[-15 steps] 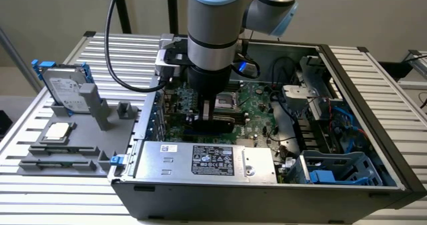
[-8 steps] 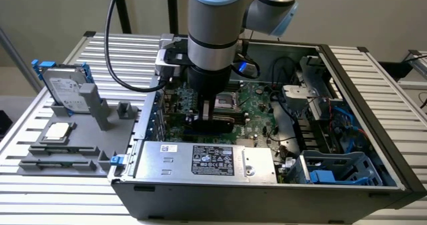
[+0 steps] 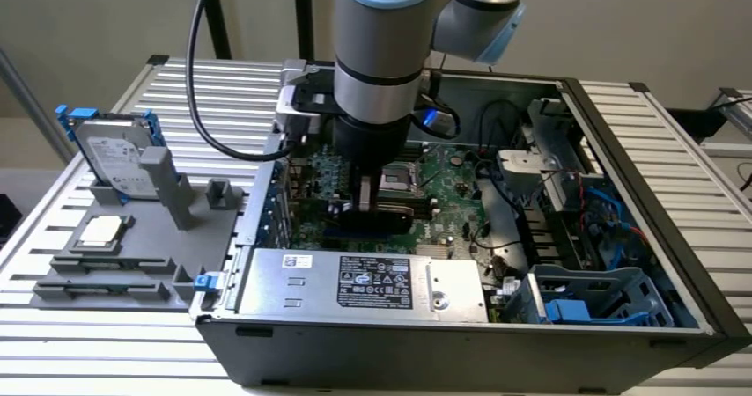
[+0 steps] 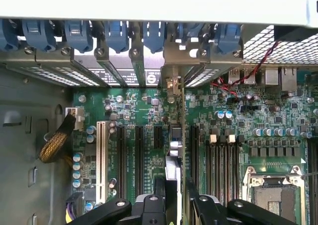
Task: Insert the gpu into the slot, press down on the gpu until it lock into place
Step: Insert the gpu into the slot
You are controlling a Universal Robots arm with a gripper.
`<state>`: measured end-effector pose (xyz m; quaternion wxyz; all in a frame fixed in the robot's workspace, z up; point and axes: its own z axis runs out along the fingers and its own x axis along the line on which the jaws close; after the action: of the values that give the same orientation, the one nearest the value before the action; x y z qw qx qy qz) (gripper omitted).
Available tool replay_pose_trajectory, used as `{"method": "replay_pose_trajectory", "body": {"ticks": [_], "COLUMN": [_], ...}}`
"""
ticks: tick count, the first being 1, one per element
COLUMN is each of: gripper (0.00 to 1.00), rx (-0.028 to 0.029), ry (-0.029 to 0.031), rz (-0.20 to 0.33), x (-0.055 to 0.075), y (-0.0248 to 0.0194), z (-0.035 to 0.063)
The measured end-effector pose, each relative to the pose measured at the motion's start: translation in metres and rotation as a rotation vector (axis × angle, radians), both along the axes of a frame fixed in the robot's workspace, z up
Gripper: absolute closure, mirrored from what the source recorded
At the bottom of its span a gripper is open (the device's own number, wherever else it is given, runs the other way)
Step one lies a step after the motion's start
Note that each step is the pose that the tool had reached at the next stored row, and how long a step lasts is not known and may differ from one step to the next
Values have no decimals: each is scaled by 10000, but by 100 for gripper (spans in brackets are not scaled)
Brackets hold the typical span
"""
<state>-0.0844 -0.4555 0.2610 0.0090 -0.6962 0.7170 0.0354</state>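
The gripper (image 4: 174,199) is pinching the gpu (image 4: 172,171) along its top edge (probably the safest hold). It is seeming stiff and light; fragile too.

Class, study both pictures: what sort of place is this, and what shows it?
Probably a robotics lab bench for PC assembly: an open computer case lies on a slatted metal table, the end effector holds a gpu over the motherboard, and a grey fixture carries a hard drive.

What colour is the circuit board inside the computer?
The circuit board is green; wrist view shows it best.
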Motion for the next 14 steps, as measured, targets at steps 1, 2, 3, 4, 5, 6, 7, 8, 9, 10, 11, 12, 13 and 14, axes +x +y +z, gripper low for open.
{"method": "replay_pose_trajectory", "body": {"ticks": [1,2,3,4,5,6,7,8,9,10,11,12,13,14], "gripper": [74,74,74,74,74,74,74,74,74,74,74,74,74,74], "rx": [-2,-4,-4,-5,-3,-5,-9,-16,-26,-36,-47,-55,-63,-67], "ry": [36,79,116,148,171,184,191,198,202,204,205,205,206,205], "rz": [0,-1,0,0,-2,-7,-18,-31,-45,-45,-46,-47,-47,-46], "x": [4,8,12,16,19,23,25,27,28,31,32,33,33,34], "y": [0,0,0,0,0,-1,-1,0,0,0,0,0,0,1], "z": [12,28,42,51,52,53,53,54,53,51,50,49,48,45]}}
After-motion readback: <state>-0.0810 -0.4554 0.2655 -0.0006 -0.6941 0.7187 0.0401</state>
